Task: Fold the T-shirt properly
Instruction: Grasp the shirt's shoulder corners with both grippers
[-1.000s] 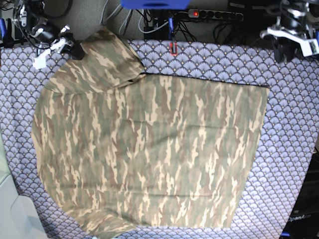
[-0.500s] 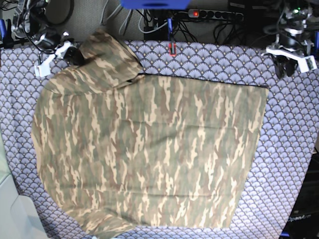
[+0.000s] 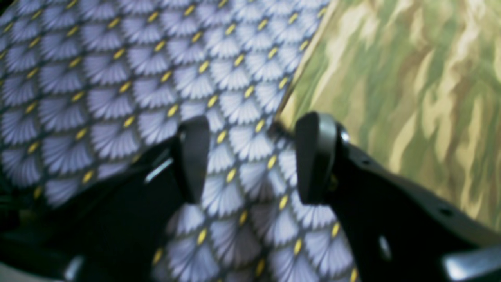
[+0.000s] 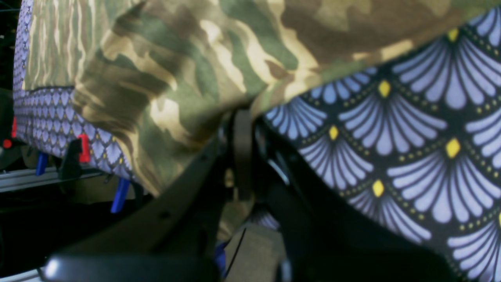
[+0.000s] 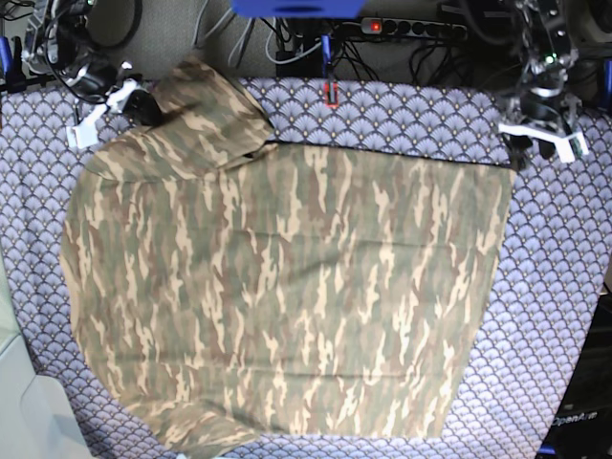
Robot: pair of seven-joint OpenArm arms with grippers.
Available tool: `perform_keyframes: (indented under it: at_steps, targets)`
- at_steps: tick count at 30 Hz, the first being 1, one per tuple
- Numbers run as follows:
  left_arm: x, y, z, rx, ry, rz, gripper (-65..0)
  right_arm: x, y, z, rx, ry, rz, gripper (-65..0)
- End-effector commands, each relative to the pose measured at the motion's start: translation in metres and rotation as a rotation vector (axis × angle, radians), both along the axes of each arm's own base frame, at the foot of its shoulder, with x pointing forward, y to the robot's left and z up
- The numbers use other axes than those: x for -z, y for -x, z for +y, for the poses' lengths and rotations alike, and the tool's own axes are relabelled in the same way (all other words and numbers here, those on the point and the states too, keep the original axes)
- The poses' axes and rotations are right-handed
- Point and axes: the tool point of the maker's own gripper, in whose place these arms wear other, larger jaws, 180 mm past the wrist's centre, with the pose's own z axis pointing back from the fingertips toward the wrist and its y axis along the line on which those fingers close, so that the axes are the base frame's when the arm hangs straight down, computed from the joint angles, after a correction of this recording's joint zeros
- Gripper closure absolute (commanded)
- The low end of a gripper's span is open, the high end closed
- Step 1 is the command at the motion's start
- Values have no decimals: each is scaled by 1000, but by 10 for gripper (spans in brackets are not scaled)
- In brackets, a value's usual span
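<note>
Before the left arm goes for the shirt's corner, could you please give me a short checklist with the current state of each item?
1. Left gripper open: ok, jaws apart with only tablecloth between them.
2. Left gripper lined up with the corner of the T-shirt: not yet, the corner lies over by one jaw, not midway between them.
3. Corner already between the left jaws: not ok, not yet.
4. Right gripper shut on the T-shirt: ok, cloth is pinched at the fingertips.
5. T-shirt lying flat on the tablecloth: ok over the body; the part by the right gripper is bunched.
6. Left gripper's height above the tablecloth: cannot tell.
</note>
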Motion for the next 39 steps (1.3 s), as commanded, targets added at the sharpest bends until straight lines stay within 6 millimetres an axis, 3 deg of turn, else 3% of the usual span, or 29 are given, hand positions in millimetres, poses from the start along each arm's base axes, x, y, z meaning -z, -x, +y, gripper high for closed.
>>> perform_keyframes:
  at_steps: [1, 13, 21, 27, 39]
  targets:
    - [-10, -8, 2, -7, -7, -47, -343, 17, 18, -15, -14, 93, 115, 0]
    - [15, -36, -1, -42, 71, -40, -343, 25, 26, -21, -39, 155, 154, 0]
    - [23, -34, -18, -48, 113, -35, -343, 23, 20, -20, -42, 157, 145, 0]
    - [30, -37, -50, 20, 166, -26, -343, 23, 19, -20, -42, 157, 141, 0]
    - [28, -38, -47, 16, 160, -30, -342, 23, 19, -20, -42, 157, 141, 0]
